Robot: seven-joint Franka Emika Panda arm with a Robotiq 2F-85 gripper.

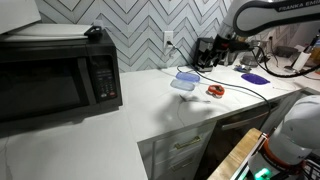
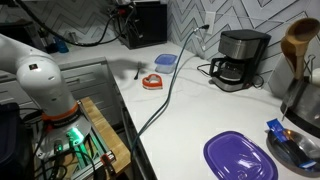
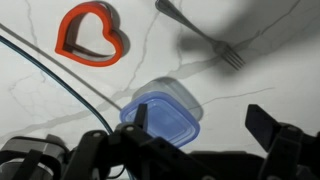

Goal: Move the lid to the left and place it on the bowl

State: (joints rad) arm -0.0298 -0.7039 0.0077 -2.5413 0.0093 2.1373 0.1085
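Observation:
The translucent blue lid [image 3: 162, 123] lies flat on the white counter and overlaps a clear, greyish rounded container, the bowl [image 3: 183, 97], just beyond it. Both exterior views show the lid [image 1: 187, 75] [image 2: 165, 61], and both show the pale bowl [image 1: 181, 86] partly under it. My gripper [image 3: 203, 125] hangs above the counter, open and empty. In the wrist view its left finger sits over the lid's left edge and its right finger over bare counter to the right.
A red heart-shaped cutter [image 3: 90, 35] [image 1: 215, 91] [image 2: 151, 81] and a fork [image 3: 205, 38] lie near the lid. A purple lid [image 1: 255, 77] [image 2: 240, 157], a coffee maker [image 2: 240, 60], a microwave [image 1: 55, 75] and cables [image 3: 60, 85] are on the counter.

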